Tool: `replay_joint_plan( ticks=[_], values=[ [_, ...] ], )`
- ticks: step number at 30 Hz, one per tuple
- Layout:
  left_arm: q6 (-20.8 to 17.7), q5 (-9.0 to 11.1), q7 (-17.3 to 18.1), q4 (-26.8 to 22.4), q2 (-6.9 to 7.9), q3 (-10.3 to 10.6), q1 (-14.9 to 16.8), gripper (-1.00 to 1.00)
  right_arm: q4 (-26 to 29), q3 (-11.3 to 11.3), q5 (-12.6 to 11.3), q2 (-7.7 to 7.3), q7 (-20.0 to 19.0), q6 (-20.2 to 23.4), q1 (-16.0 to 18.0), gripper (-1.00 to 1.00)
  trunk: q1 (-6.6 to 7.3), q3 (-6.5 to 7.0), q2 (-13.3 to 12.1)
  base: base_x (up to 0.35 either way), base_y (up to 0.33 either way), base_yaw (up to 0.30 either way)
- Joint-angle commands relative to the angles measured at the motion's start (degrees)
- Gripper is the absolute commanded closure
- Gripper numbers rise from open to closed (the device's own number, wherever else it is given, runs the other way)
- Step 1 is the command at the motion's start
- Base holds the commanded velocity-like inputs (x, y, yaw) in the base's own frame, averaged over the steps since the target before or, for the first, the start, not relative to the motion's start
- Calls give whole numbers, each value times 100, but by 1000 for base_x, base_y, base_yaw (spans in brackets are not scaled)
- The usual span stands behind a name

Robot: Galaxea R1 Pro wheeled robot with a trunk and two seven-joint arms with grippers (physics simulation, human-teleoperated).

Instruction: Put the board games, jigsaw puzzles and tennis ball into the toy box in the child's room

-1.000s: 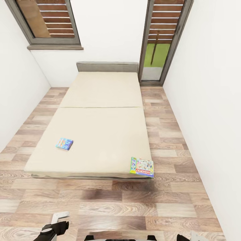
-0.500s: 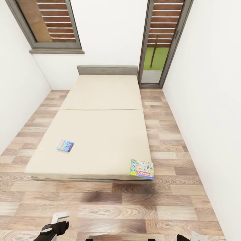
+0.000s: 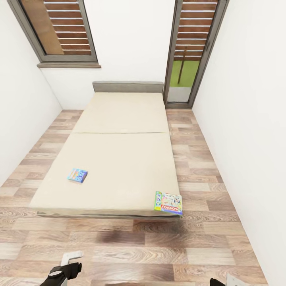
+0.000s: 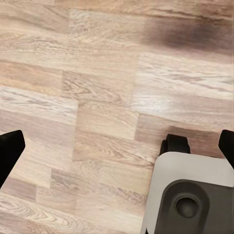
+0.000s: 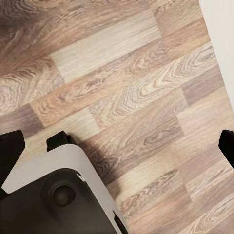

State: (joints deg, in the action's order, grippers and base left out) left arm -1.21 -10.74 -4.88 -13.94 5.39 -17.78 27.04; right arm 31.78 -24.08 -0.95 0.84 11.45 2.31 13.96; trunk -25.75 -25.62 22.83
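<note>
The bed (image 3: 119, 151) carries the Monopoly game (image 3: 169, 202) overhanging its near right corner, where a clumsy nudge would likely tip it onto the floor (image 3: 159, 246), and the small blue game (image 3: 77, 174) near its left edge, while both fingers (image 4: 9, 151) (image 5: 9, 146) hang released, grasping nothing.

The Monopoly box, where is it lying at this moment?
In the head view, the Monopoly box lies flat on the bed, at the near right corner of the mattress, far right of the small blue game box.
</note>
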Motion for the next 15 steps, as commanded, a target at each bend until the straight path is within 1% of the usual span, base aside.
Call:
replay_joint_plan(
  ticks=[1,3,9,15],
  values=[
    [-14,-59,-3,-2,-3,-32,3,-100,13,-18,-8,7,6,24,2,-100,-3,2,9,0,0,0],
    [-21,-59,0,10,-6,-32,3,-100,13,-18,-9,9,6,24,2,-100,-3,19,9,0,0,0],
    [-52,-59,4,153,-82,-28,3,-100,13,-18,-10,6,6,24,2,-100,-3,73,9,0,0,0],
    [-79,-59,4,211,-110,-25,3,-100,13,-18,-9,9,2,24,2,-100,-3,127,9,0,0,0]
  ],
)
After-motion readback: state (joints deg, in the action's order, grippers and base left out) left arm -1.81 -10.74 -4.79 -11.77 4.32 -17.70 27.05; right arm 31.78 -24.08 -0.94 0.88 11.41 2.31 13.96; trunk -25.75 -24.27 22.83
